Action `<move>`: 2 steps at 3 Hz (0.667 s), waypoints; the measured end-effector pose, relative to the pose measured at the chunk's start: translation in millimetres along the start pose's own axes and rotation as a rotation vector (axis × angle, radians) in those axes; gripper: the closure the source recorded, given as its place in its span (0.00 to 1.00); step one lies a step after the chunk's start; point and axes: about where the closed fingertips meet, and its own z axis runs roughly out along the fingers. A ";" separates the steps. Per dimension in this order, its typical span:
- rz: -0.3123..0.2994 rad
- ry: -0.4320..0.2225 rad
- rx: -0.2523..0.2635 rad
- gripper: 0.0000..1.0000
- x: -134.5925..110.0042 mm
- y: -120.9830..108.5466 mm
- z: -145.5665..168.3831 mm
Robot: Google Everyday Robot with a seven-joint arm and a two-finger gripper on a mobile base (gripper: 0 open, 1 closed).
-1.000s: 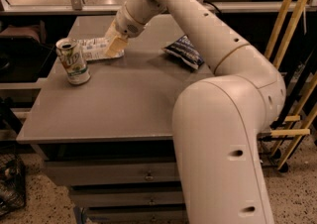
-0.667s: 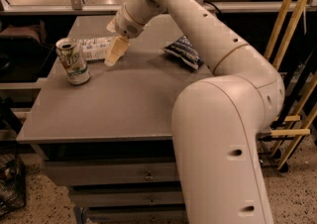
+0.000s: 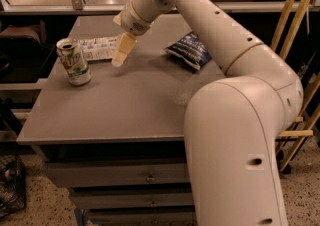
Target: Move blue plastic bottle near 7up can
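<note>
The blue plastic bottle (image 3: 98,48) lies on its side at the back left of the grey table (image 3: 135,112), its pale blue-and-white label facing up. The 7up can (image 3: 73,62) stands upright just in front of the bottle's left end, very close to it. My gripper (image 3: 120,58) hangs from the arm just right of the bottle, tip pointing down to the table. It is apart from the bottle and holds nothing.
A dark blue crinkled chip bag (image 3: 190,50) lies at the back right of the table. My arm's large white body (image 3: 235,145) fills the right foreground. Drawers (image 3: 150,176) sit under the table. Wooden poles (image 3: 300,15) lean at the right.
My gripper was down at the bottle's right end a second ago. It has come off the bottle and moved a little right and toward the front. The bottle stays lying by the can.
</note>
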 end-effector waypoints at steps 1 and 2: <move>0.033 0.020 0.085 0.00 10.2 4.0 -37.8; 0.082 0.031 0.224 0.00 18.7 25.0 -98.4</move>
